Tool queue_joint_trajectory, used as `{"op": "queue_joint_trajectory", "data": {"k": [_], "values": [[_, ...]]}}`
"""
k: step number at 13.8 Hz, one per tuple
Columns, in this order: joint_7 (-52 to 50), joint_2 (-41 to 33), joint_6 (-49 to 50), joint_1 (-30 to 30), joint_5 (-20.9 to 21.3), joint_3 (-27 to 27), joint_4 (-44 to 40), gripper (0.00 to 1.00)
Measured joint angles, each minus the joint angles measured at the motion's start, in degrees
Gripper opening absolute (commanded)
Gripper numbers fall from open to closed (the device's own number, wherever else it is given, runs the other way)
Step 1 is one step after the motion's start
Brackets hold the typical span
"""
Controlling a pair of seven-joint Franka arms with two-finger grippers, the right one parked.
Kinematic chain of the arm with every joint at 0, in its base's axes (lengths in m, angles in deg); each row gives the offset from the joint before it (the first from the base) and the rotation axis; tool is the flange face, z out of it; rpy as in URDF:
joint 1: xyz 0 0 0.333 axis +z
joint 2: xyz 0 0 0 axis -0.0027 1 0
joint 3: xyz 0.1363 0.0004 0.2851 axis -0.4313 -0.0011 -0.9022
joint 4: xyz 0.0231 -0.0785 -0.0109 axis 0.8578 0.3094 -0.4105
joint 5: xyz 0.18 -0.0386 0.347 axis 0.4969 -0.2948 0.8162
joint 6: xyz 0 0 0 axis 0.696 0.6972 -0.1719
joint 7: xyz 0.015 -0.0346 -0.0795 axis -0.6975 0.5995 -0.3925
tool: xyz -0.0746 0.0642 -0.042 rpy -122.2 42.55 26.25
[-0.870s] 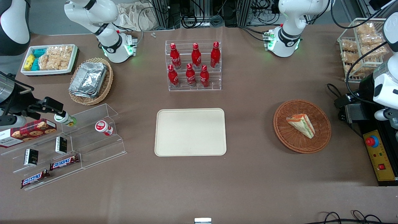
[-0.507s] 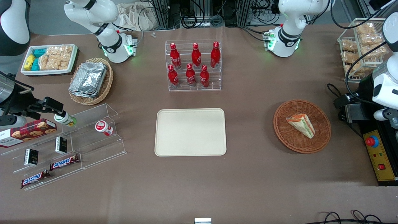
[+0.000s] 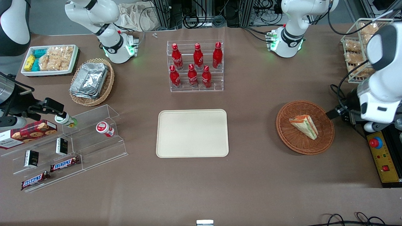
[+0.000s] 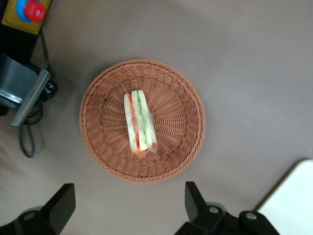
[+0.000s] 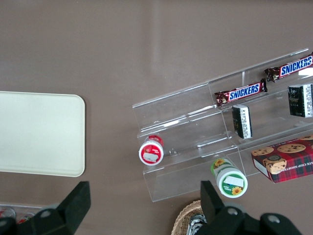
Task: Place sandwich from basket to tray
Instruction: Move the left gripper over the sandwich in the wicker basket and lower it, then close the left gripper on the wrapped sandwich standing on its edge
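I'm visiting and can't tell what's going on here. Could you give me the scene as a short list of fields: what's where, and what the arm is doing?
sandwich: lying in the basket, untouched
basket: on the table, toward the working arm's end
tray: beside the basket, mid-table, nothing on it
gripper: open, above the table beside the basket, holding nothing
bottles: six red ones in a clear rack, farther from the front camera than the tray
task progress: sandwich not yet picked up

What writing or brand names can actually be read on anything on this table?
"SNICKERS": two chocolate bars on the clear shelf.
Script on the red bottles: too small to read.
Cookie box and black packets: print unreadable.
The open gripper above the basket and sandwich: no text.
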Motion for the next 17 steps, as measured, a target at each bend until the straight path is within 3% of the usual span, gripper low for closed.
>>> {"op": "queue_joint_trajectory", "data": {"k": [6,12,17], "values": [[-10.92,2.84,-13.14,0.25,0.0,-0.14,11.1,0.99],[-11.78,2.93,-26.19,0.29,0.0,-0.4,22.64,0.99],[-11.79,2.92,-29.5,0.41,0.0,-0.48,25.27,0.99]]}}
